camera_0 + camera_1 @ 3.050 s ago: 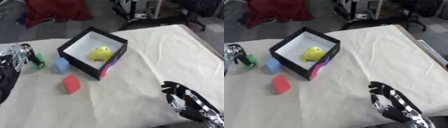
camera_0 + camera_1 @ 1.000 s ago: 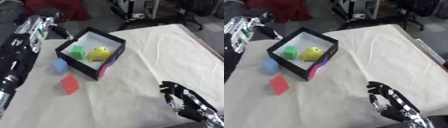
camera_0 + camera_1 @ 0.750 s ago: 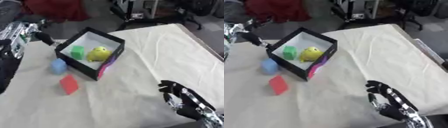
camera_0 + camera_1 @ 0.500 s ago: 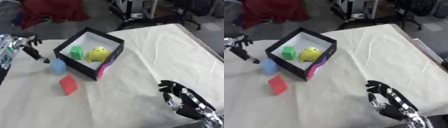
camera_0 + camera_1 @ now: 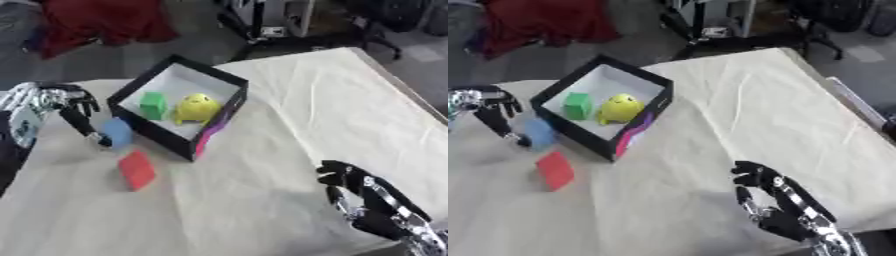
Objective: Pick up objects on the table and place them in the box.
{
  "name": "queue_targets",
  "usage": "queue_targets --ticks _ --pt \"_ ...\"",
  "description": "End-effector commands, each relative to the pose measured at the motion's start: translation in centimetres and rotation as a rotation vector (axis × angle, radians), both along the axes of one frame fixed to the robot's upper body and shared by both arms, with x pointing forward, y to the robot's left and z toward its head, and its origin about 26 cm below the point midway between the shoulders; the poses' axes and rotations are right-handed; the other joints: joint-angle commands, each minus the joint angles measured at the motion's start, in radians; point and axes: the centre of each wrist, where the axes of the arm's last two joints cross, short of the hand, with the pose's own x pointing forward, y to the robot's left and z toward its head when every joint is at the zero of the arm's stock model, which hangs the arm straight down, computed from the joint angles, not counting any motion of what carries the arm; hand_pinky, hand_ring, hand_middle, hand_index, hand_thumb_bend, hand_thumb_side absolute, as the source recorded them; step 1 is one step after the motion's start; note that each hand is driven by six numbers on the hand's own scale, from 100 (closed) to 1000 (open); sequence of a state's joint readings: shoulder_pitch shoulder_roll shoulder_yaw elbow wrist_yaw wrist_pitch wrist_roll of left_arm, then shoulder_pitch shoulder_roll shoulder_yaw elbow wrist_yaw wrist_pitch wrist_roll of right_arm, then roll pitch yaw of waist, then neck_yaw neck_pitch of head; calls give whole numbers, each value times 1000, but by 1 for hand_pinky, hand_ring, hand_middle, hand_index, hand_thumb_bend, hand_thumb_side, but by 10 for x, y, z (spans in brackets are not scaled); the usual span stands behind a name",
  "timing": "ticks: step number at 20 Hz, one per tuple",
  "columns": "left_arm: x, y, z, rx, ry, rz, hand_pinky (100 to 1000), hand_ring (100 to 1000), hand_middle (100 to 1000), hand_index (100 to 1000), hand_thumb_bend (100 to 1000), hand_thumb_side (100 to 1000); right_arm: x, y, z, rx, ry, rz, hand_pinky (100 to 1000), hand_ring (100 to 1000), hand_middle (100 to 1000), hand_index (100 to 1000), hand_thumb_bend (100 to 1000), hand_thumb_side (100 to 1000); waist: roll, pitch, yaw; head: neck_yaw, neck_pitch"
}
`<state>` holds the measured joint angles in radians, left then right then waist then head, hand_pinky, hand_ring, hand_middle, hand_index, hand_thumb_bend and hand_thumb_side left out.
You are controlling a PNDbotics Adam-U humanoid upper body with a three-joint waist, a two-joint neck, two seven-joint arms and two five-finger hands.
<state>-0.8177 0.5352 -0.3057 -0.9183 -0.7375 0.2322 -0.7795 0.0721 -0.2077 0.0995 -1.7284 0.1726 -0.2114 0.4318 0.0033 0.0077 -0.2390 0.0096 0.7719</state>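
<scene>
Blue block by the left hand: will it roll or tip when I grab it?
The blue block looks boxy with flat faces, so it probably won't roll. It sits beside the box, so it might slide against it. The left hand is already beside it.

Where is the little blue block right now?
The blue block sits on the table's left side, just outside the black box, with the red block a little nearer the robot. The left hand reaches down right beside it.
</scene>
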Motion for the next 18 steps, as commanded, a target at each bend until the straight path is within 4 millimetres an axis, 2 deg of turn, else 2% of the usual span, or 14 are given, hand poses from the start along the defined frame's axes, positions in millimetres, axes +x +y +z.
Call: queue_targets --ticks 1,6,13,18 --pt "1 -6 19 -22 13 -7 736 672 690 828 780 333 1 -3 5 -18 -17 6 857 792 802 909 100 463 -7 -19 -1 -4 -2" --pt "-1 -13 21 14 48 0 734 669 685 822 734 334 2 -3 5 -17 -18 8 857 792 802 910 100 466 -7 -20 -1 -5 -2" --pt "-2 -12 18 98 -1 41 727 663 686 823 686 341 2 -3 5 -16 -18 9 858 792 802 909 100 465 -7 -20 0 -9 -2" --pt "-2 -14 9 111 -8 54 709 647 671 817 666 328 2 -2 5 -15 -18 10 857 792 801 909 100 465 -8 -19 1 -11 -2"
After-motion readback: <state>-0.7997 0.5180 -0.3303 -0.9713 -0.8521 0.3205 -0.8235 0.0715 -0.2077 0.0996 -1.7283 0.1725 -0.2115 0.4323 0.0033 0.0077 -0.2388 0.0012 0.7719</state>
